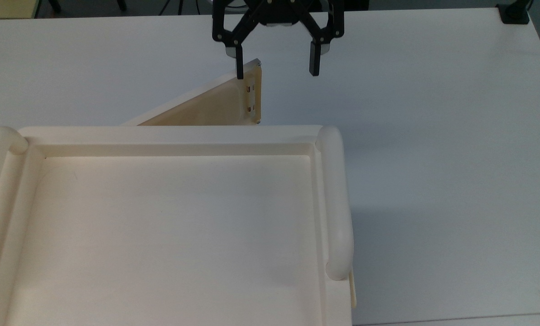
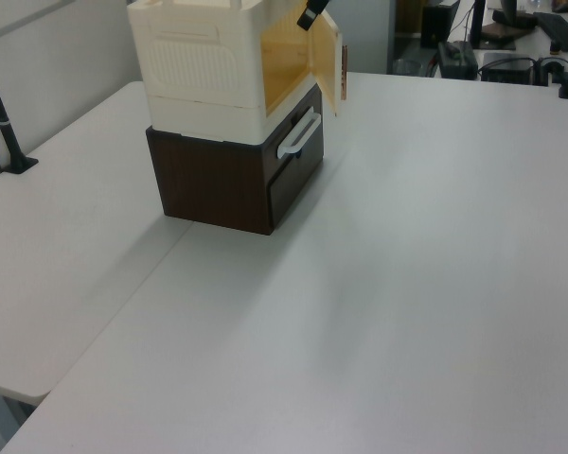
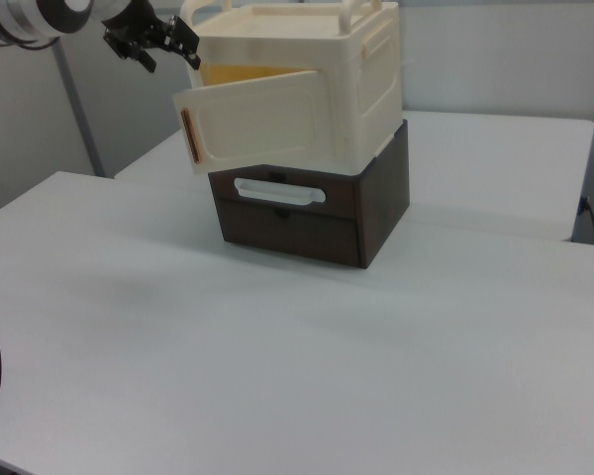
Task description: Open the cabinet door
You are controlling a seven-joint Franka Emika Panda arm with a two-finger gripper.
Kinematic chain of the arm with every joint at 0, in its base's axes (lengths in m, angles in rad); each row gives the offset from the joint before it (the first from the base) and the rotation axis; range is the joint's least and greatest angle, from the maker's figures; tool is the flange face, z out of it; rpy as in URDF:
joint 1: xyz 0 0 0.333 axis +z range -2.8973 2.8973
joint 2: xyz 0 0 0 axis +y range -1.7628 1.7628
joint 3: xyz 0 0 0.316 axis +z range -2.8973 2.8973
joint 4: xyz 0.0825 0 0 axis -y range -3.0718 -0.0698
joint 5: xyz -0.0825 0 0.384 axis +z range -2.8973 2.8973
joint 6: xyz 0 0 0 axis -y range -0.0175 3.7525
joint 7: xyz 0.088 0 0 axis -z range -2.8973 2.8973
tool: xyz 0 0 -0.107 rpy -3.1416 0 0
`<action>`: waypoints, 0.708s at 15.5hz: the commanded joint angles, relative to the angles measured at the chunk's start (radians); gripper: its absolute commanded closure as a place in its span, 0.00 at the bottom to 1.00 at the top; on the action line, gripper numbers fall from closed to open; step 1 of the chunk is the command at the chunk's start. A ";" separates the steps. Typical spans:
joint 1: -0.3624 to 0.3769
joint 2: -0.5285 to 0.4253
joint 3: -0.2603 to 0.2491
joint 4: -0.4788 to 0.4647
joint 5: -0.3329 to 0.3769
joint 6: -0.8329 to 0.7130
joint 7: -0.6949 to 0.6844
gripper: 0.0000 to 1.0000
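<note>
The cream cabinet point(image 1: 170, 226) fills the top view's lower left, and its cabinet door point(image 1: 206, 106) stands partly open, swung out at an angle. Small reddish-brown fittings sit near the door's free edge. My black gripper point(image 1: 277, 71) hangs open at that free edge. One finger point(image 1: 239, 68) lies over the door's corner and the other is off to the top view's right. In the right view the gripper point(image 3: 168, 54) is up beside the door's point(image 3: 262, 124) upper free corner. In the left view one finger point(image 2: 312, 11) shows above the door point(image 2: 327, 57).
The cabinet point(image 3: 317, 59) stands on a dark brown drawer unit point(image 3: 307, 208) with a white handle point(image 3: 277, 190). A wide white table point(image 1: 433, 136) lies all around. Black clamp mounts sit at the table's edges point(image 1: 514, 13) point(image 2: 9, 142).
</note>
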 commanded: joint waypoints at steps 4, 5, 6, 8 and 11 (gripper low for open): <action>-0.006 -0.007 -0.014 -0.040 0.001 -0.098 -0.022 0.00; -0.007 -0.009 -0.020 -0.039 0.001 -0.132 -0.024 0.00; -0.012 -0.010 -0.023 -0.036 0.001 -0.165 -0.025 0.00; -0.059 -0.033 -0.042 -0.036 0.003 -0.254 -0.056 0.00; -0.075 -0.033 -0.046 -0.036 0.006 -0.360 -0.156 0.00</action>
